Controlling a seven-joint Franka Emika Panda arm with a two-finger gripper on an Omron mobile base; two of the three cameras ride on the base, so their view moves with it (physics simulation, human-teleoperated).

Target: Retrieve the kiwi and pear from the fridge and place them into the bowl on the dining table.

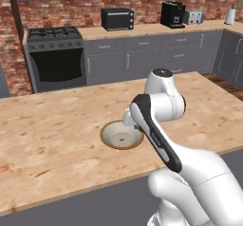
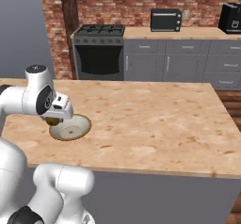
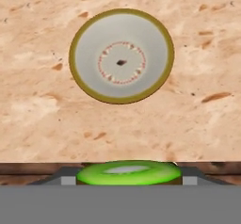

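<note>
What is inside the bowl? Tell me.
No fruit: the bowl shows only a pale inside with a dotted ring. In the left base view, the arm covers its right edge.

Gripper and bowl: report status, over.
Gripper shut on kiwi, above bowl's near rim. Bowl empty on dining table. Nothing between.

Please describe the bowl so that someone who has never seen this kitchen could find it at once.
Find the large wooden-topped dining table in front of the stove. The bowl sits on it near the robot's side, just under the gripper. It is round and shallow, with a tan rim and pale inside.
</note>
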